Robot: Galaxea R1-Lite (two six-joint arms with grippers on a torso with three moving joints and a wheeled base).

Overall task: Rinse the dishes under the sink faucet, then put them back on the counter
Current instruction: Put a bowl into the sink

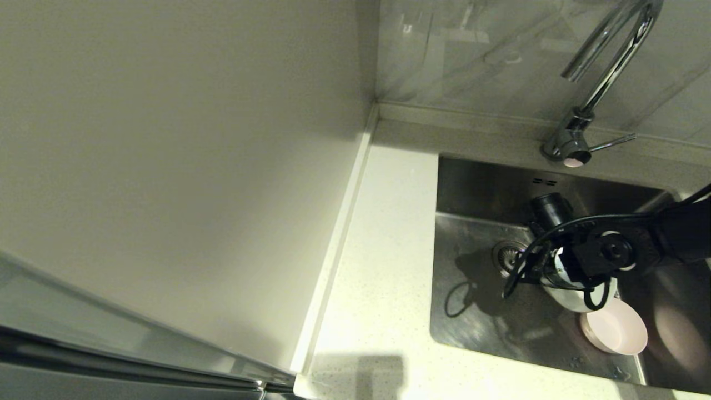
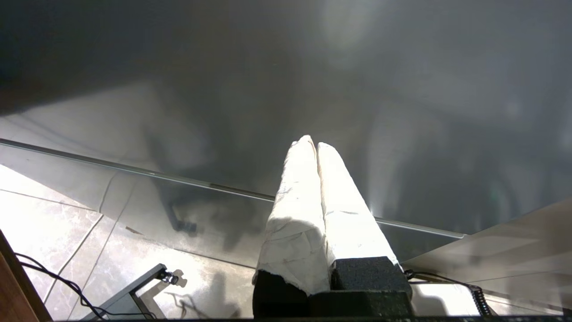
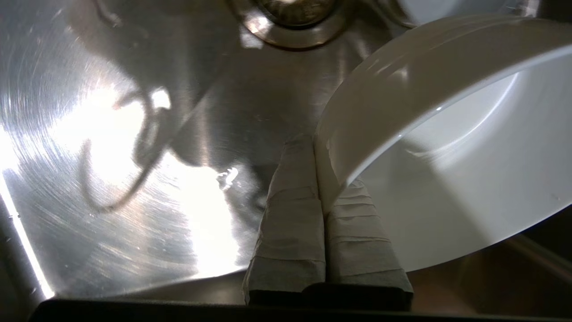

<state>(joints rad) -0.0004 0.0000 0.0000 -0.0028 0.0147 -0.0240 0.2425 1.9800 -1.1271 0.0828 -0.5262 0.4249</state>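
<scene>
My right gripper (image 3: 319,154) is down inside the steel sink (image 1: 477,316), shut on the rim of the white bowl (image 3: 451,161), one finger inside and one outside. The bowl hangs tilted over the basin floor, beside the drain strainer (image 1: 506,255); in the head view the white bowl (image 1: 572,299) shows below my wrist. The pale pink bowl (image 1: 615,329) lies on the sink floor just in front of it. Part of a grey-blue bowl is in view. The chrome faucet (image 1: 608,69) rises behind the sink, with no water visible. My left gripper (image 2: 313,144) is shut, holds nothing, and is parked away from the sink.
The white speckled counter (image 1: 383,250) runs along the sink's left side up to a beige wall panel (image 1: 166,166). The faucet's thin lever (image 1: 612,143) sticks out to the right at its base. Two overflow slots (image 1: 544,181) mark the sink's back wall.
</scene>
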